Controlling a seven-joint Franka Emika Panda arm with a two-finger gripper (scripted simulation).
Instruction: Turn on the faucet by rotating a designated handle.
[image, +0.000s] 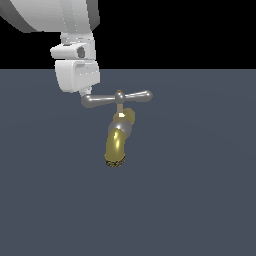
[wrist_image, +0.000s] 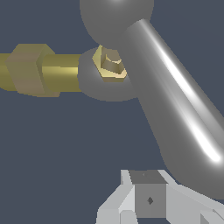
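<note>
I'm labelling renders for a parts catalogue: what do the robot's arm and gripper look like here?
The arm is a thick, smooth white cylinder shaded pale grey. Below it sits a small rounded white block with a dark circular spot, then the boxy white gripper body. In the wrist view, one finger shows angular light-grey facets and a darker grey square pad with a small diamond mark. No cables are visible.

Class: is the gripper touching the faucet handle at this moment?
Cannot tell. In the exterior view the gripper overlaps the handle at its left end; the wrist view shows a finger beside the bar, with neither contact nor gap plain.

Glossy silver handle (image: 117, 98), brass faucet (image: 118, 141).
</note>
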